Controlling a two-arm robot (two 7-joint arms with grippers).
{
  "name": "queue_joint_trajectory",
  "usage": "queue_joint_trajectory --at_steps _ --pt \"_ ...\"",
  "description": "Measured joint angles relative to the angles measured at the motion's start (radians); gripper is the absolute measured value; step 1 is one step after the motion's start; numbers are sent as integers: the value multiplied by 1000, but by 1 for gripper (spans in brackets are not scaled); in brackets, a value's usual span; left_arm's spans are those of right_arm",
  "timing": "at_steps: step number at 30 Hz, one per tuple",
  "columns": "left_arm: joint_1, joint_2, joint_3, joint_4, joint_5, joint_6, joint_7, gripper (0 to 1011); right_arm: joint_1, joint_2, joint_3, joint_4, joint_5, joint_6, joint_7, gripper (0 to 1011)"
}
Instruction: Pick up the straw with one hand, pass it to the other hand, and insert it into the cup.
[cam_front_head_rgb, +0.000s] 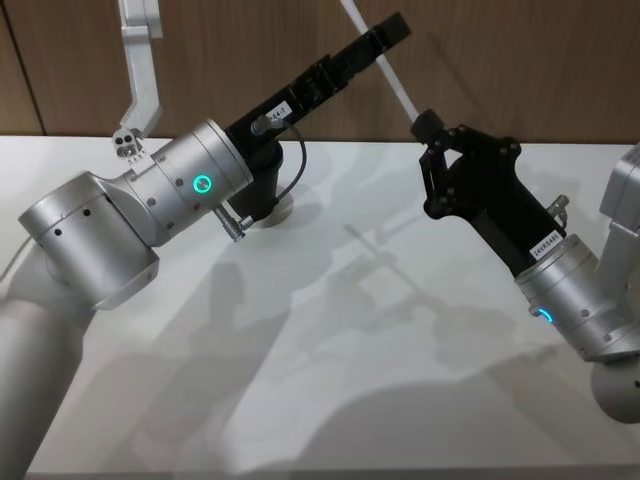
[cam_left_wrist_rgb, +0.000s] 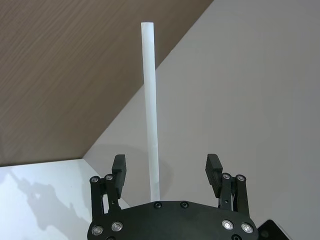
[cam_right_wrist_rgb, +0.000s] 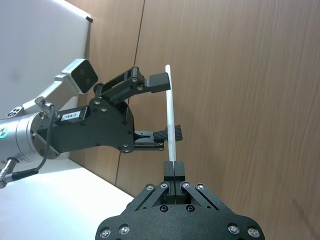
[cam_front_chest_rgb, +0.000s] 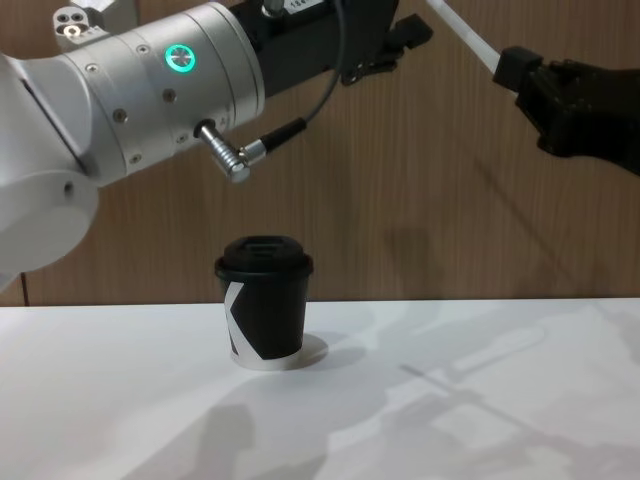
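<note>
The straw (cam_front_head_rgb: 397, 85) is held high above the table, with my right gripper (cam_front_head_rgb: 428, 126) shut on its lower end. In the right wrist view the straw (cam_right_wrist_rgb: 171, 115) rises straight from the closed fingertips of the right gripper (cam_right_wrist_rgb: 174, 170). My left gripper (cam_left_wrist_rgb: 166, 167) is open, and the straw (cam_left_wrist_rgb: 151, 115) passes between its two fingers without touching them. The left gripper (cam_right_wrist_rgb: 166, 107) straddles the straw's lower part. The black cup (cam_front_chest_rgb: 265, 300) with its domed lid stands upright on the table below the left arm, partly hidden behind it in the head view (cam_front_head_rgb: 262, 195).
The white table (cam_front_head_rgb: 380, 330) stretches in front of a wooden wall (cam_front_chest_rgb: 440, 200). A dark cable (cam_front_chest_rgb: 300, 125) loops from the left wrist above the cup.
</note>
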Motion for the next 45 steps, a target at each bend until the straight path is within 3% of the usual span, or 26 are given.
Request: queue_joint_trajectory --at_steps 26,35,45 --pt "-27 -2 20 37 6 -27 5 989 0 0 0 0 0 0 0 6" --pt "-30 -2 21 40 7 -29 6 785 0 0 0 0 0 0 0 6" --pt "-31 -2 22 42 7 -30 7 472 0 0 0 0 0 0 0 6"
